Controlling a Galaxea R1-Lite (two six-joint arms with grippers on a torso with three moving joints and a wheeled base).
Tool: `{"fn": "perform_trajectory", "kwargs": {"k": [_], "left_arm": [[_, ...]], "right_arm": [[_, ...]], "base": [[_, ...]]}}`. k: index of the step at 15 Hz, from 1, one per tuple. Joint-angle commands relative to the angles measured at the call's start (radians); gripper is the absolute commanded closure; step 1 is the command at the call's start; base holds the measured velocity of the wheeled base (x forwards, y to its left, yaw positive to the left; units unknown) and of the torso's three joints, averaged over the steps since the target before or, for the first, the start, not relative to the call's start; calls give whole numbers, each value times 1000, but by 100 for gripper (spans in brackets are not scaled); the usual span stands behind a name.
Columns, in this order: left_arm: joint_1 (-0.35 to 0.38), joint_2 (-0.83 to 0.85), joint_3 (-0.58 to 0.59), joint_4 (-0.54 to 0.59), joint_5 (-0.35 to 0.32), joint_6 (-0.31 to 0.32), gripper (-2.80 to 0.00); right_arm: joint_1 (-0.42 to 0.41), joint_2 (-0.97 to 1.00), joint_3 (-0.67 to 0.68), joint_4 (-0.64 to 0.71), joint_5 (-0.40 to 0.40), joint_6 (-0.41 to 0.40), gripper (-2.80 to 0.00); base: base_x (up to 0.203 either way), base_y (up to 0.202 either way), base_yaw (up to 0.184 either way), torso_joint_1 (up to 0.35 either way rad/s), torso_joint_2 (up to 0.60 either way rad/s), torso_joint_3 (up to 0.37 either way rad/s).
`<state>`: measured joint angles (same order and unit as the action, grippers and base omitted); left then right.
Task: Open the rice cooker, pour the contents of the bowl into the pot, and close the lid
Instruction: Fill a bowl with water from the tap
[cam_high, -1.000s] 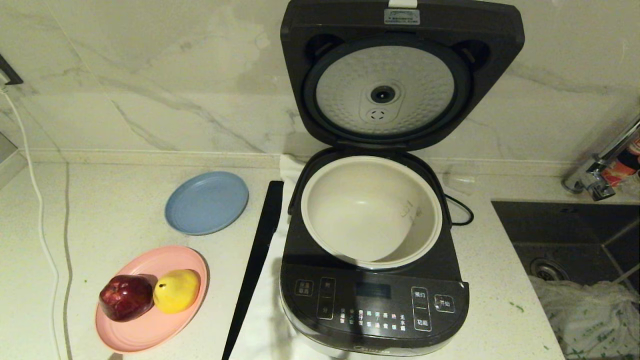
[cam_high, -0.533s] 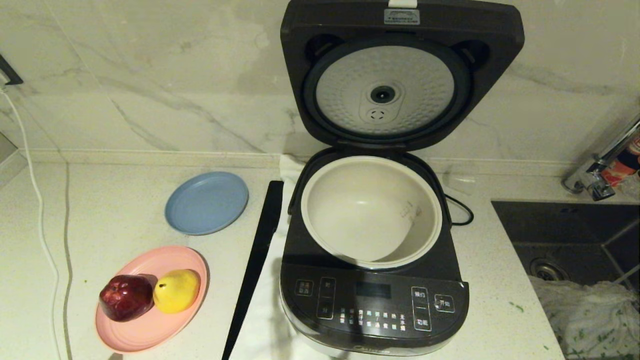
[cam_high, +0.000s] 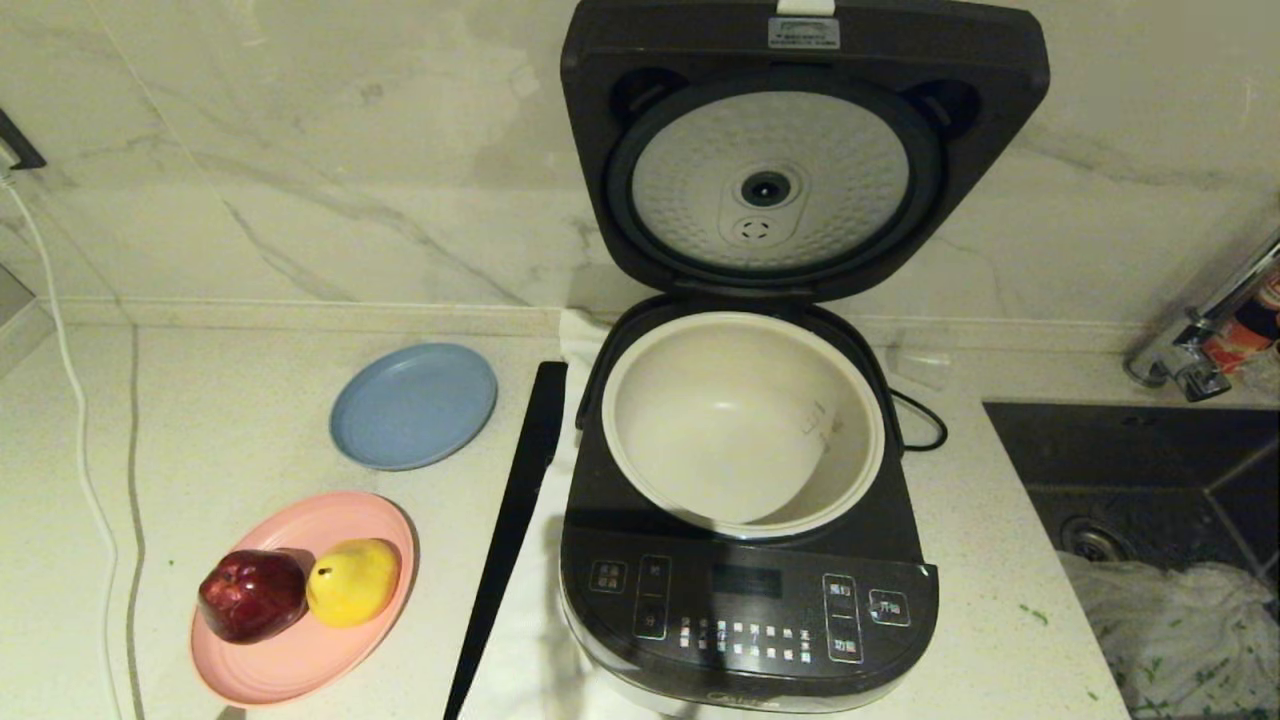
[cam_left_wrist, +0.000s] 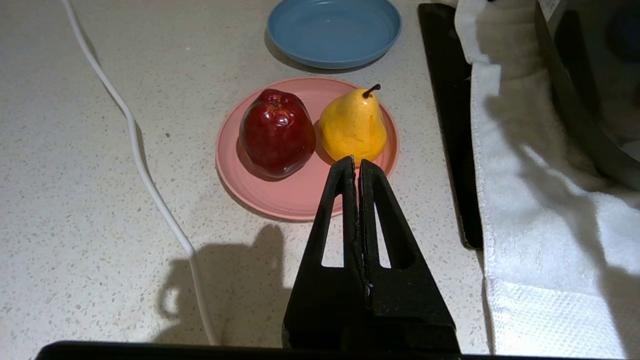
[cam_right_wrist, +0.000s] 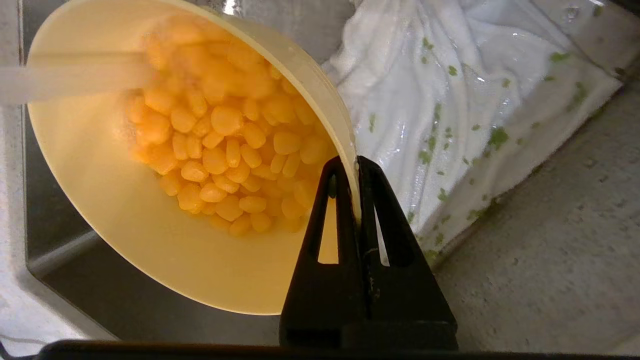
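Observation:
The dark rice cooker (cam_high: 750, 610) stands in the middle of the counter with its lid (cam_high: 800, 150) raised upright, showing the dimpled silver plate. The cream pot (cam_high: 742, 425) inside looks empty. In the right wrist view, my right gripper (cam_right_wrist: 357, 161) is shut on the rim of the pale yellow bowl (cam_right_wrist: 150, 240), which is tilted and holds the yellow-orange kernels (cam_right_wrist: 225, 135) above the dark sink (cam_right_wrist: 125, 305). Neither the bowl nor either gripper shows in the head view. My left gripper (cam_left_wrist: 356, 161) is shut and empty, hovering above the counter near the pink plate (cam_left_wrist: 280, 192).
A red apple (cam_high: 250, 595) and a yellow pear (cam_high: 352, 580) lie on the pink plate (cam_high: 300, 660); a blue plate (cam_high: 413, 405) sits behind. A black strip (cam_high: 510, 530) and white towel (cam_left_wrist: 540, 210) lie left of the cooker. The sink (cam_high: 1140, 470) holds a white speckled bag (cam_high: 1180, 620).
The white bag in the sink has not shifted in the head view. The cooker, lid and plates have not moved.

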<state>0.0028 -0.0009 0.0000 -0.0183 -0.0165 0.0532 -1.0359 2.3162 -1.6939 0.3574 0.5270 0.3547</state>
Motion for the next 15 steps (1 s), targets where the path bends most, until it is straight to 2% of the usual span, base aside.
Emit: {"fn": "perform_trajectory", "kwargs": {"k": [1, 6, 9, 12, 15], "left_arm": [[0, 1, 8, 0, 0, 0, 0], [0, 1, 8, 0, 0, 0, 0], [0, 1, 8, 0, 0, 0, 0], [0, 1, 8, 0, 1, 0, 0], [0, 1, 8, 0, 0, 0, 0]], "right_arm": [[16, 27, -31, 3, 4, 6, 0], [30, 42, -60, 21, 4, 22, 0], [33, -2, -48, 115, 4, -8, 0], [52, -81, 44, 179, 4, -94, 0], [106, -192, 172, 183, -5, -111, 0]], "base": [[0, 0, 0, 0, 0, 0], [0, 0, 0, 0, 0, 0], [0, 0, 0, 0, 0, 0], [0, 0, 0, 0, 0, 0], [0, 0, 0, 0, 0, 0]]}}
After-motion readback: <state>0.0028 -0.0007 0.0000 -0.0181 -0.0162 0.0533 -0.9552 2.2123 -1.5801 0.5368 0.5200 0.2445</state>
